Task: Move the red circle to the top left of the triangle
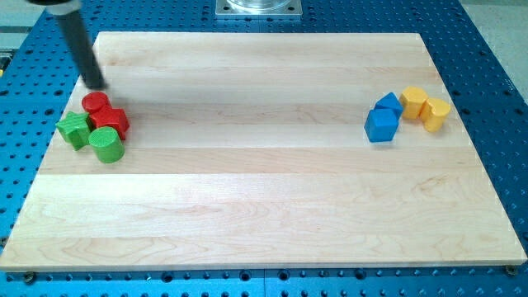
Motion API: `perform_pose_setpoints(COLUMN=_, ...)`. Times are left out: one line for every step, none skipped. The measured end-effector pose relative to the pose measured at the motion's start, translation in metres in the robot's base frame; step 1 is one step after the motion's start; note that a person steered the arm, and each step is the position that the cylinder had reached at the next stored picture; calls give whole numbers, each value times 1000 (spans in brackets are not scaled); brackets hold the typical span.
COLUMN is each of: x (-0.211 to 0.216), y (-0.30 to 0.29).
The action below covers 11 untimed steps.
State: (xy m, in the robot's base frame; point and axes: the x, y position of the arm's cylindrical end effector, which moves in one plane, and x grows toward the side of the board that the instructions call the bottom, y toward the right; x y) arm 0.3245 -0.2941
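Observation:
The red circle [95, 102] lies at the view's left on the wooden board [264, 206]. It touches a red star-like block [114, 120] just below and right of it. My tip [96, 84] stands just above the red circle, close to it; contact cannot be told. A blue triangle-like block [388, 103] lies at the view's right, against a blue cube [381, 125].
A green star-like block [74, 129] and a green cylinder [106, 143] sit below the red blocks. Two yellow blocks [413, 101] [435, 114] lie right of the blue ones. A metal mount [258, 7] is at the view's top. Blue perforated table surrounds the board.

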Motion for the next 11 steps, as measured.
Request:
perform_pose_setpoints(x=59, y=-3)
perform_pose_setpoints(x=79, y=37)
perform_pose_setpoints(x=48, y=125)
perform_pose_setpoints(x=23, y=232)
perform_pose_setpoints(x=23, y=159)
perform_pose_setpoints(x=-15, y=146)
perform_pose_setpoints(x=-25, y=264)
perform_pose_setpoints(x=-23, y=379)
perform_pose_setpoints(x=10, y=368)
perform_pose_setpoints(x=19, y=406)
perform_pose_setpoints(x=38, y=432)
